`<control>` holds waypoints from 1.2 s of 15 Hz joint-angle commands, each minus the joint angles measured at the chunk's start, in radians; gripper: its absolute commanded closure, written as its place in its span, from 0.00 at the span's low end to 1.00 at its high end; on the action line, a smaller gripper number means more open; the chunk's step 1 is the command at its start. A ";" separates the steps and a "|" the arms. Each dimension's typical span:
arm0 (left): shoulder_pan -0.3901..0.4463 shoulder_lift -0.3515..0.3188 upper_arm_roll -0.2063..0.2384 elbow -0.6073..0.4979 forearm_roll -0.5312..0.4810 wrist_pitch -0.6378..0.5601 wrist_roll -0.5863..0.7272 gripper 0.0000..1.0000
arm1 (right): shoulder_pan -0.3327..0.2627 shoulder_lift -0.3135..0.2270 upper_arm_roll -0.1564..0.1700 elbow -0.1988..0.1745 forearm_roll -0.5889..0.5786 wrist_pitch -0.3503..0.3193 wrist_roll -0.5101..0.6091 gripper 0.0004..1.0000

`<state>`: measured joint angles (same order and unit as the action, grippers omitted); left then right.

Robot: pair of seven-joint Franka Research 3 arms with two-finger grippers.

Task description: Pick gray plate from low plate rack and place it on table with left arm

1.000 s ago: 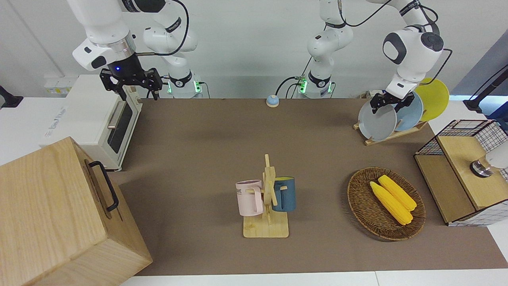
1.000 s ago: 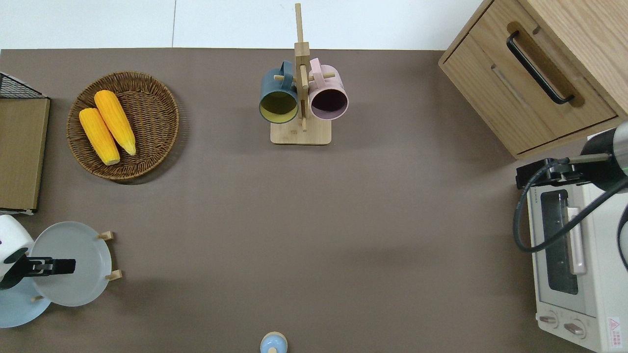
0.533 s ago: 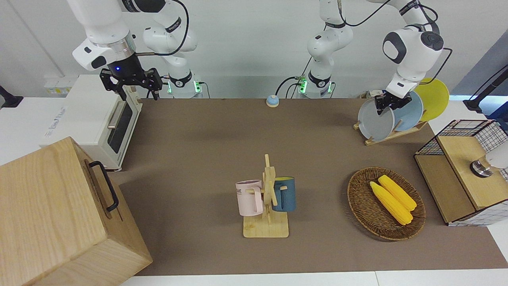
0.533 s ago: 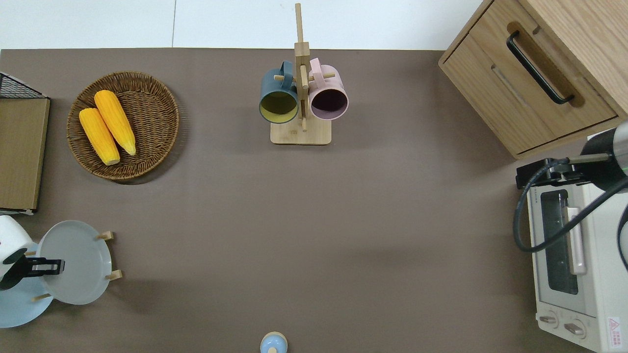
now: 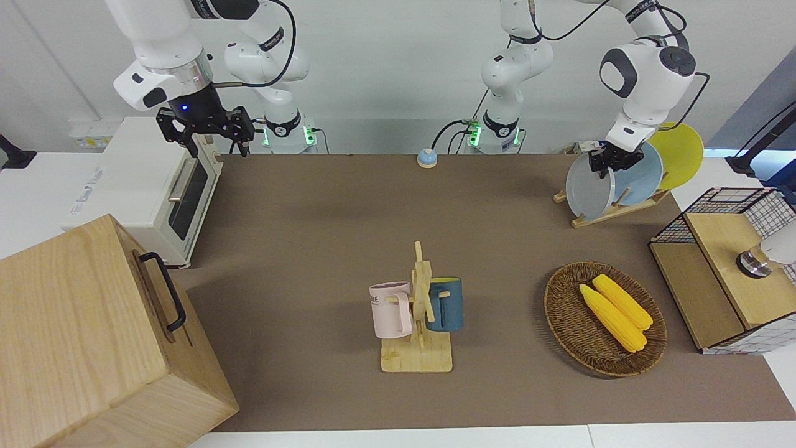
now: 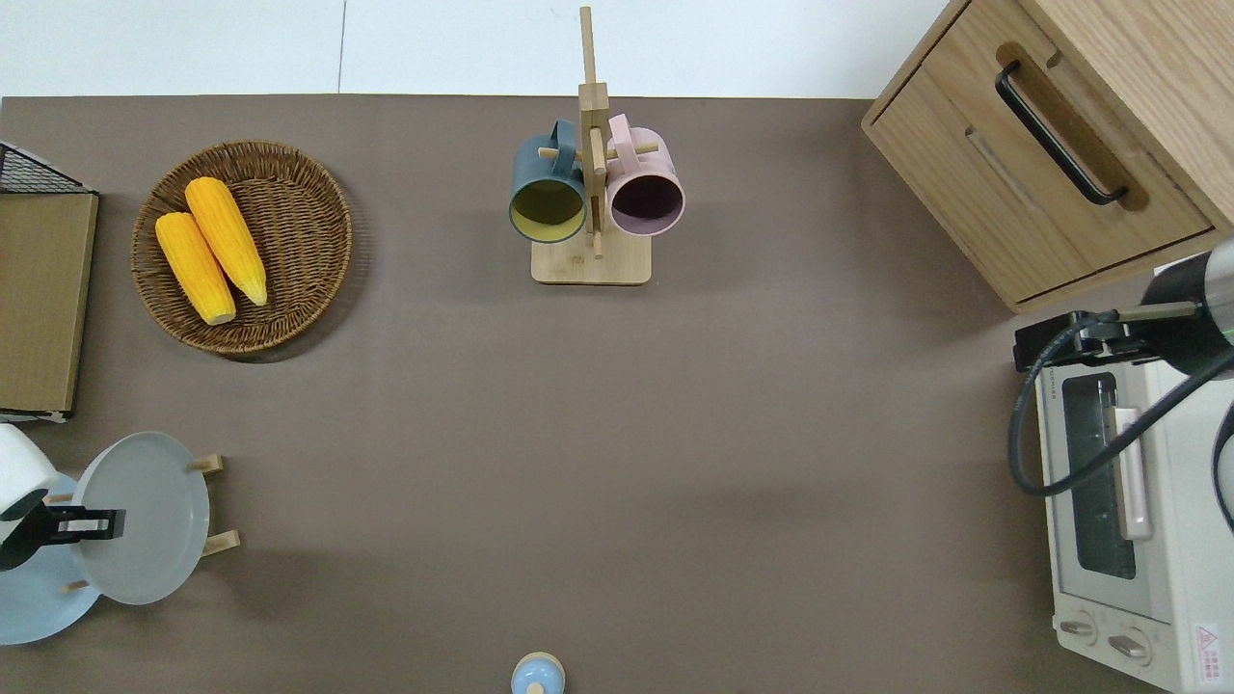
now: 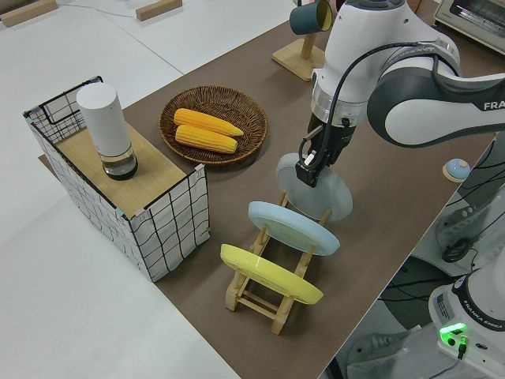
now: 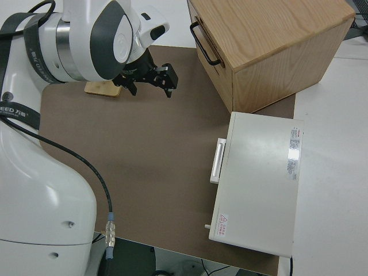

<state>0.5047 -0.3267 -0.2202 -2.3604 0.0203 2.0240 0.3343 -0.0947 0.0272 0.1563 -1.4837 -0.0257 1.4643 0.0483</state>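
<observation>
The gray plate (image 5: pixel 587 190) (image 6: pixel 145 520) (image 7: pixel 325 199) stands on edge in the slot of the low plate rack (image 5: pixel 612 211) (image 6: pixel 218 543) (image 7: pixel 260 296) that lies nearest the table's middle, at the left arm's end of the table (image 5: pixel 311 218). My left gripper (image 5: pixel 606 163) (image 6: pixel 92 523) (image 7: pixel 308 168) is shut on the plate's top rim, over the rack. The plate's lower edge still rests in the rack. My right gripper (image 5: pixel 214 144) (image 8: pixel 152 86) is open, empty and parked.
A light blue plate (image 5: pixel 643 177) (image 7: pixel 292 227) and a yellow plate (image 5: pixel 681 152) (image 7: pixel 268 272) stand in the same rack, farther from the table's middle. A wicker basket (image 6: pixel 289 241) with two corn cobs, a mug stand (image 6: pixel 590 193), a wire-sided box (image 5: pixel 715 274), a toaster oven (image 6: pixel 1128 520) and a wooden cabinet (image 6: pixel 1041 145) stand around.
My left gripper closed its fingers on the gray plate's top rim. The plate tipped more upright in its slot. The right arm has not moved.
</observation>
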 commanded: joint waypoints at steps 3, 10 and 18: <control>-0.009 -0.043 -0.008 0.087 0.015 -0.128 -0.024 1.00 | 0.007 0.000 -0.006 0.006 0.003 -0.001 0.004 0.02; -0.014 -0.043 -0.033 0.259 0.015 -0.321 -0.099 1.00 | 0.007 0.000 -0.006 0.006 0.003 -0.001 0.004 0.02; -0.015 -0.041 -0.087 0.339 -0.095 -0.435 -0.225 1.00 | 0.007 0.000 -0.006 0.006 0.003 -0.001 0.004 0.02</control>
<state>0.5005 -0.3717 -0.3033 -2.0369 -0.0107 1.6239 0.1625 -0.0947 0.0272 0.1563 -1.4837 -0.0257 1.4643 0.0483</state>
